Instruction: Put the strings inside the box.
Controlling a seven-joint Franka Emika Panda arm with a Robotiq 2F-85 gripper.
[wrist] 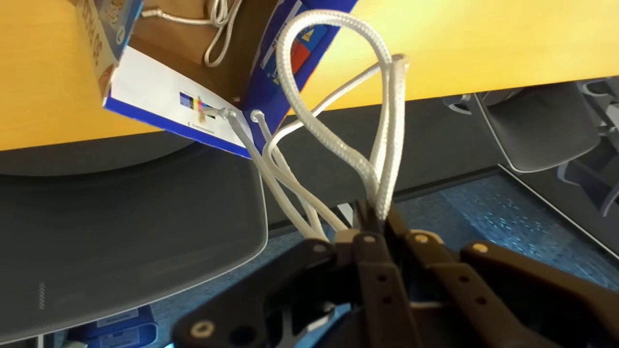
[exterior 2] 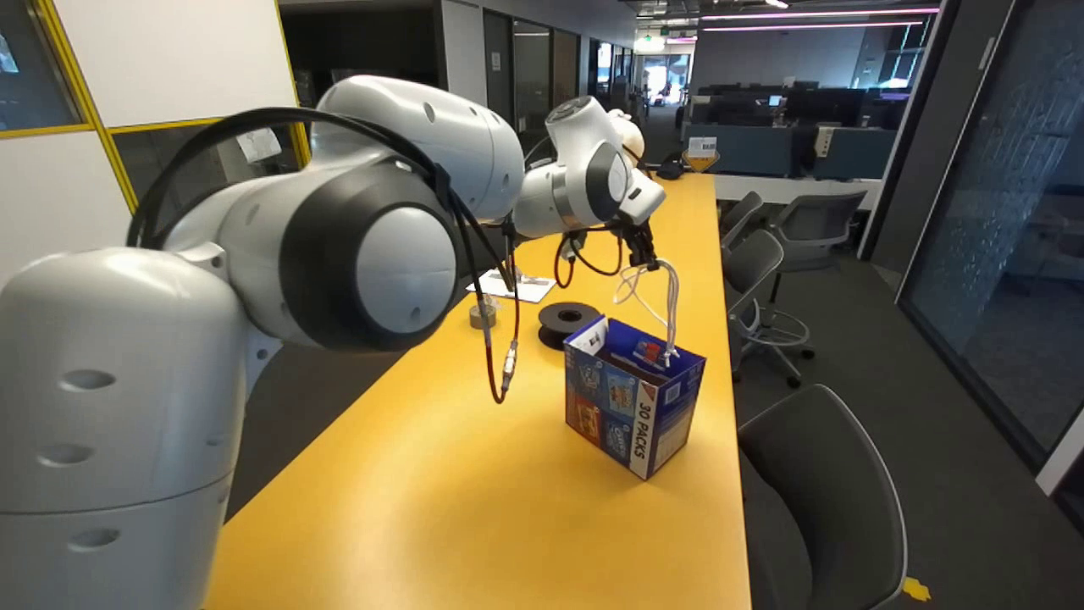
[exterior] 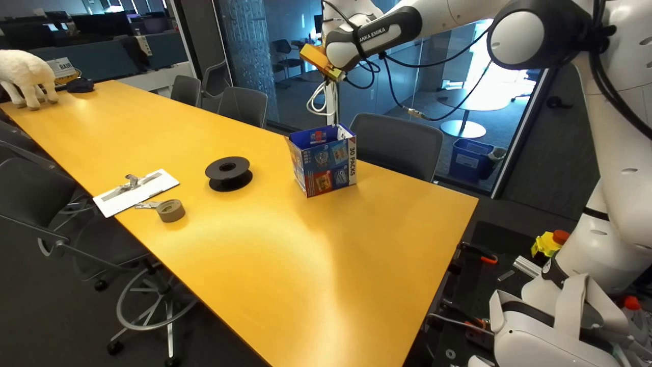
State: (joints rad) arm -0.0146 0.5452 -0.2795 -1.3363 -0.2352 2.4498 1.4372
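One claw (wrist: 378, 222) pinches a string (wrist: 332, 143) — another string (wrist: 220, 21) (looped) lies inside the box (exterior 2: 622, 394).

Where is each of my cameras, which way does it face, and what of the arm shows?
Exterior view: raised above the table, off to the side of the arm, facing diagonally across; the arm shows from its base up.
Exterior view: close behind the arm, facing down the table's length; the arm above its base shows, gripper included.
Wrist view: on the wrist, facing past the shut gripper and its held string toward the open box; only the gripper shows.
Shared by both exterior views: table, box, black spool.
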